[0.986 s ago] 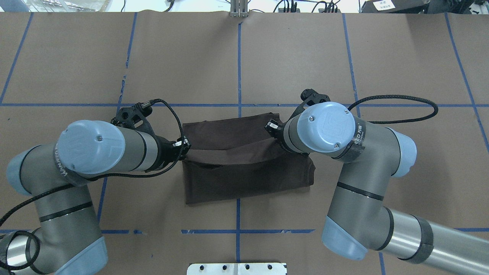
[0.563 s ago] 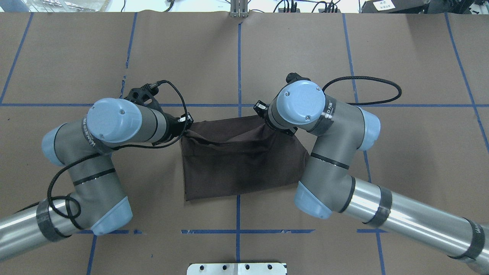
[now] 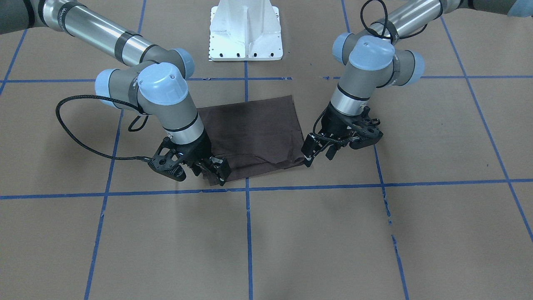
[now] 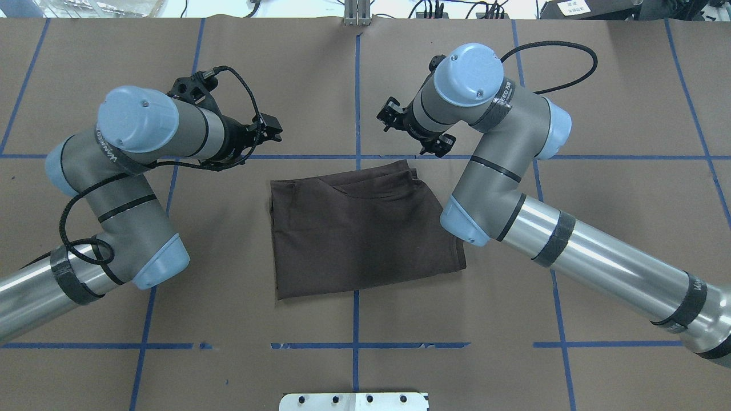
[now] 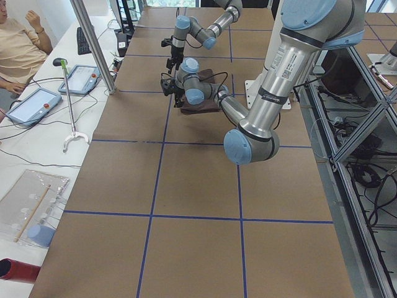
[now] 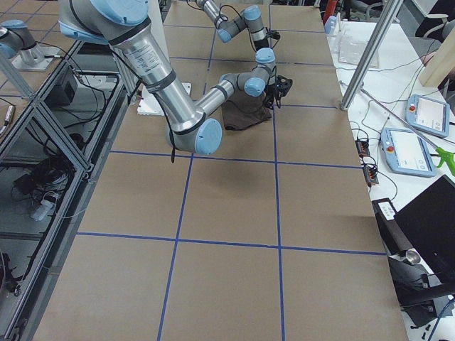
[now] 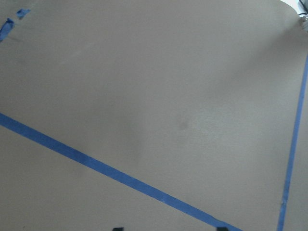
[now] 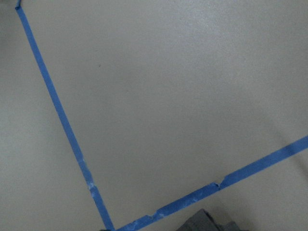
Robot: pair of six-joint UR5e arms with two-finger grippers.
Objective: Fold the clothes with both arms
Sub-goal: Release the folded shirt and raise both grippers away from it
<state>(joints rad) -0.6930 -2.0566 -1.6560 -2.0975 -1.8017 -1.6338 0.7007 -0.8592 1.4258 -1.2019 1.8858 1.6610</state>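
A dark brown T-shirt [image 4: 360,228], already folded into a squat rectangle, lies flat on the brown paper-covered surface [image 4: 571,85] at the centre of the overhead frame. Its long axis runs left to right, tipped a little so that the right end sits higher in the frame. Stacked layers show as ridges along its upper edge; the lower edge is a single clean line.

Both arms are off the cloth. The black two-finger left tool [image 4: 277,129] hangs in the upper left of the overhead frame, beyond the shirt's upper left corner and across the blue tape line [image 4: 308,156]. Its jaws are parted and hold nothing. The black right tool [image 4: 384,116] hangs upper centre, past the upper edge toward the right corner, and also looks spread and empty. The left wrist view shows only bare paper and tape. The right wrist view adds a scrap of grey fabric at its lower edge.

The shirt therefore lies toward the frame's bottom from both tools, with its length crossing their line of approach. Each tool is about equally near its own upper corner. Any further fold would probably halve the long axis, which means one arm carrying a short end across toward the other. The tools hang a short way above the surface.
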